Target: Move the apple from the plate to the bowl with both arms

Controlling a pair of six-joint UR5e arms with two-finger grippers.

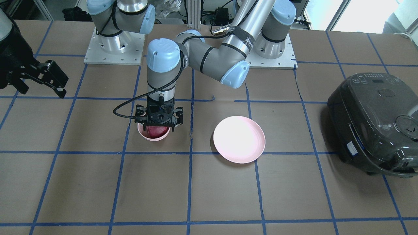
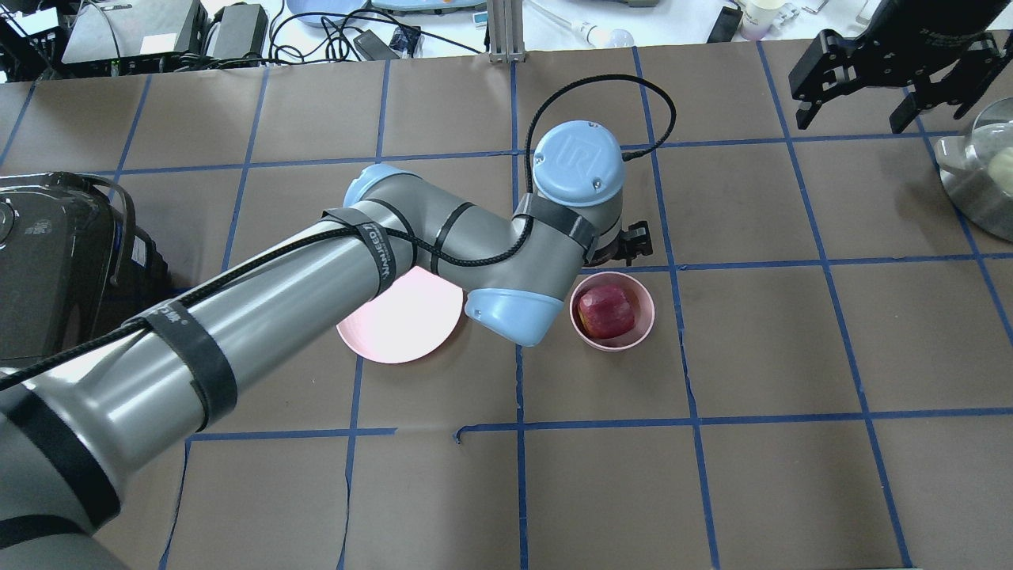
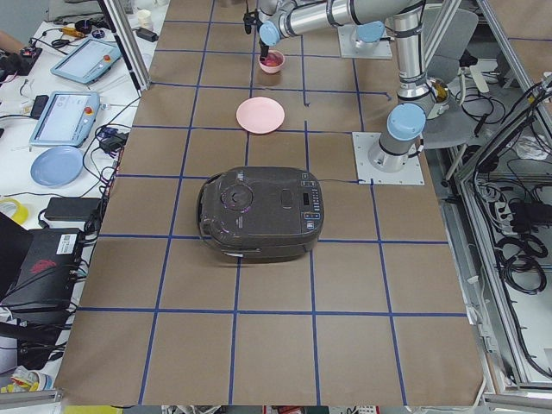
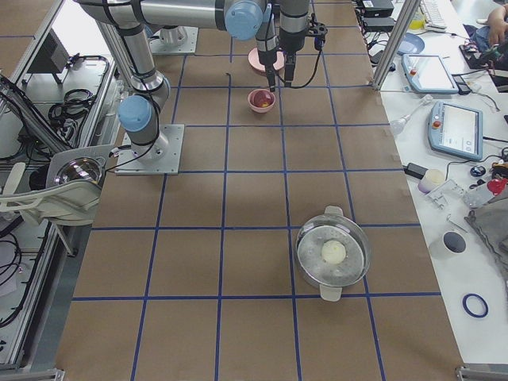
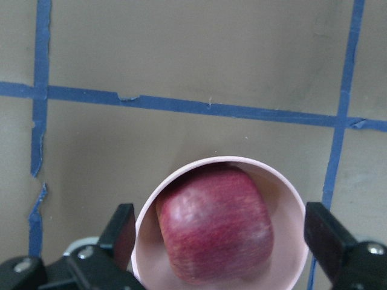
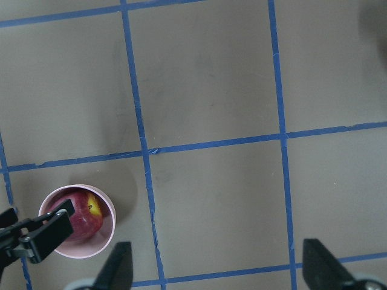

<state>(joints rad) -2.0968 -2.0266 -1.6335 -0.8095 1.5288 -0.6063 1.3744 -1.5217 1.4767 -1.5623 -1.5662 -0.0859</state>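
The dark red apple (image 2: 607,310) lies in the small pink bowl (image 2: 625,342). It also shows in the left wrist view (image 5: 214,232) and in the front view (image 1: 157,131). My left gripper (image 1: 159,125) hangs open just above the bowl (image 5: 284,187), one finger (image 5: 124,226) on each side and touching nothing. The wide pink plate (image 1: 239,139) lies empty beside the bowl, partly under my left arm in the overhead view (image 2: 396,332). My right gripper (image 2: 853,119) is open and empty, raised well off to the bowl's side. Its camera sees the bowl (image 6: 77,220) from high up.
A black rice cooker (image 1: 375,124) stands at the table's end on my left. A steel pot with a glass lid (image 2: 981,174) stands at the far right. My left arm (image 2: 380,253) stretches across the table's middle over the plate.
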